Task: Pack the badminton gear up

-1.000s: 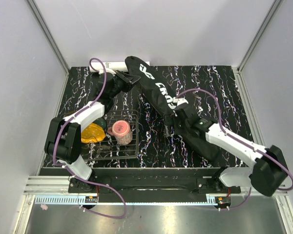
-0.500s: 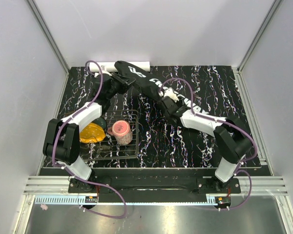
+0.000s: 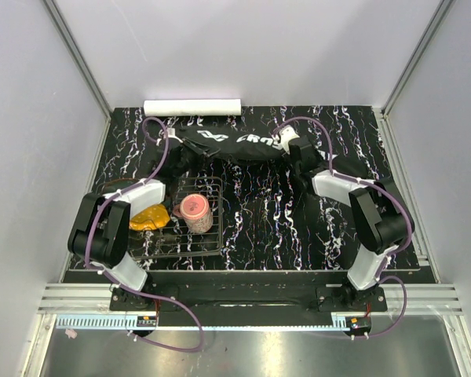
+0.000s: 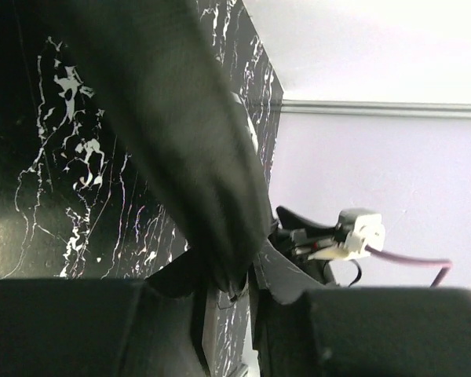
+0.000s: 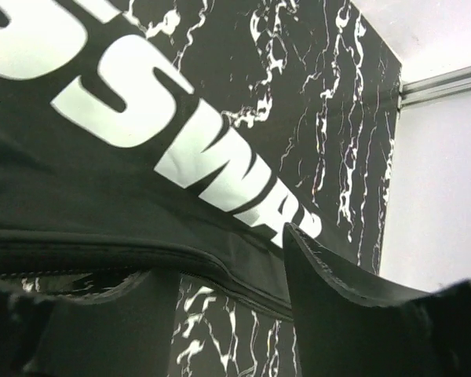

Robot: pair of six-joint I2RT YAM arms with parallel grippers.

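Observation:
The long black "CROSSWAY" bag (image 3: 235, 148) lies crosswise on the far part of the table. My left gripper (image 3: 184, 151) is at its left end. In the left wrist view it (image 4: 228, 290) is shut on a fold of the bag (image 4: 180, 141). My right gripper (image 3: 293, 151) is partway along the bag. In the right wrist view it (image 5: 228, 290) has its jaws wide apart, and the bag's zip edge (image 5: 102, 157) crosses at the fingertips. The white tube (image 3: 192, 107) lies along the back edge. Rackets and shuttlecocks are not in view.
A wire basket (image 3: 212, 243) stands at the front left. It holds the pink cup (image 3: 195, 212) and the yellow-black object (image 3: 149, 217). Grey walls close in the table on the left, back and right.
The bag swung from a diagonal to lie crosswise at the back, uncovering the white tube. My right arm moved from mid-table towards the back and slightly right. My left gripper shifted slightly nearer.

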